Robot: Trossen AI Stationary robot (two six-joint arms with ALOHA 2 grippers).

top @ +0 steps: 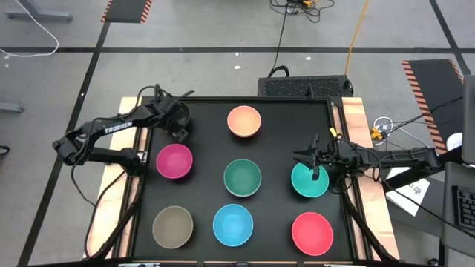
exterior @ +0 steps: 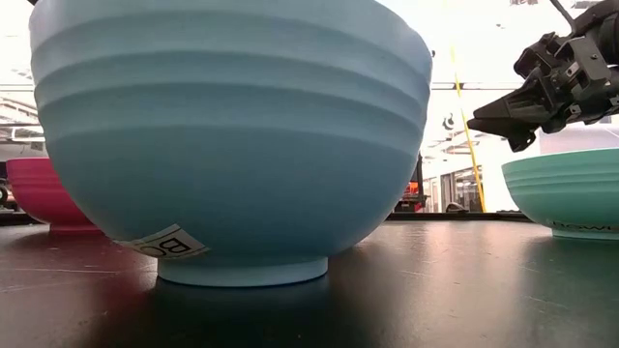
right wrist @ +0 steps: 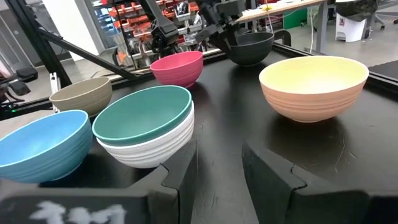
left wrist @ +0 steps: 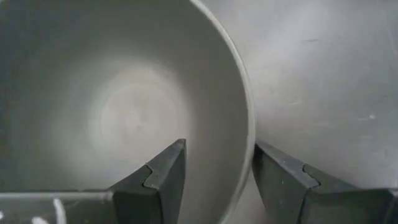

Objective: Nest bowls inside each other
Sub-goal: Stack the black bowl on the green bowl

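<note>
Black counter (top: 204, 194) carries nine bowls by my count, one of each colour: peach-orange bowl (top: 244, 122), magenta bowl (top: 174, 161), teal bowl (top: 303, 187), olive-brown bowl (top: 173, 226), light blue bowl (top: 233, 224), red bowl (top: 312, 232), black bowl, and a dark green bowl (top: 243, 178) nested in a white bowl (right wrist: 155, 146). My left jaws are open astride the rim of the black bowl (right wrist: 249, 46) at the far left corner. My right jaws hang partly open and empty just above the teal bowl. I see clear lanes between all the bowls; the far right corner lies bare, while the near row sits close to the edge.
</note>
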